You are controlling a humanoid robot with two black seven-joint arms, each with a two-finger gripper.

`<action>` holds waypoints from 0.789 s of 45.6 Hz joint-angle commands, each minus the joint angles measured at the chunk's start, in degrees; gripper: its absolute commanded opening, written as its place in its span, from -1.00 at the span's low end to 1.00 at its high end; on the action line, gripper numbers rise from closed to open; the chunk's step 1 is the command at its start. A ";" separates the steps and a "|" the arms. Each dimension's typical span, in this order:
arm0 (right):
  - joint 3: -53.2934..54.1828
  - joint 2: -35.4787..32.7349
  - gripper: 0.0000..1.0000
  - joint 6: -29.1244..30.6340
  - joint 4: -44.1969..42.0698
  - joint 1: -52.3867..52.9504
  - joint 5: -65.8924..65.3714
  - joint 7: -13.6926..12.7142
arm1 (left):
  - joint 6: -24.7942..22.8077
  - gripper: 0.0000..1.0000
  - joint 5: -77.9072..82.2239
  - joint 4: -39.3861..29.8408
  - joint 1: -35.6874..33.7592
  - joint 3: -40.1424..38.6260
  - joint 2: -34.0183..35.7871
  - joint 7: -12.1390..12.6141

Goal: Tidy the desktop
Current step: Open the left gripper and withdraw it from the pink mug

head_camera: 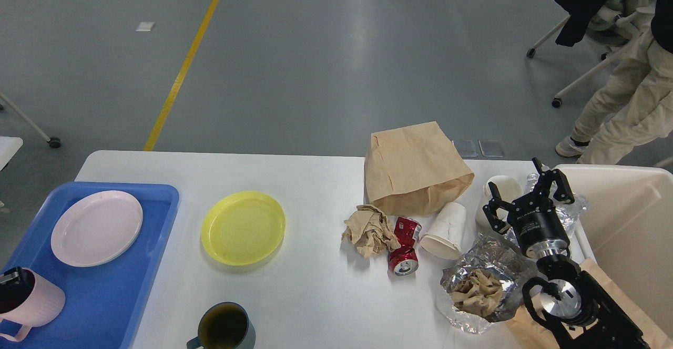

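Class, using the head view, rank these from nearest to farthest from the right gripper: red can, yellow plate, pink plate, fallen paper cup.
From the right gripper:
1. Paper cup, just to its left.
2. Red can, left of the cup.
3. Yellow plate, mid-table.
4. Pink plate, in the blue tray, far left.

White desk [315, 181], blue tray [105, 296], pale pink plate [97, 228], yellow plate [243, 227], red crushed can [404, 245], brown paper bag [413, 170], silver foil [483, 265], black right hand [527, 202]

One head view looks forward and down over the desktop [315, 181] to the floor beyond.
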 commanded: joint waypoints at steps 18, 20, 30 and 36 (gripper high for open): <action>0.00 0.00 1.00 0.00 0.09 0.00 0.00 0.00 | -6.27 0.92 -0.72 -2.00 -8.60 8.17 1.75 0.09; 0.00 0.00 1.00 0.00 0.09 0.00 0.00 0.00 | -8.20 0.92 -0.72 -3.40 -11.14 10.36 2.45 0.09; 0.00 0.00 1.00 0.00 0.09 0.00 0.00 0.00 | -9.62 0.93 -1.16 -22.81 -34.59 27.84 3.51 0.18; 0.00 0.00 1.00 0.00 0.09 0.00 0.00 0.00 | -9.53 0.93 -4.22 -35.47 -50.07 38.31 0.96 0.18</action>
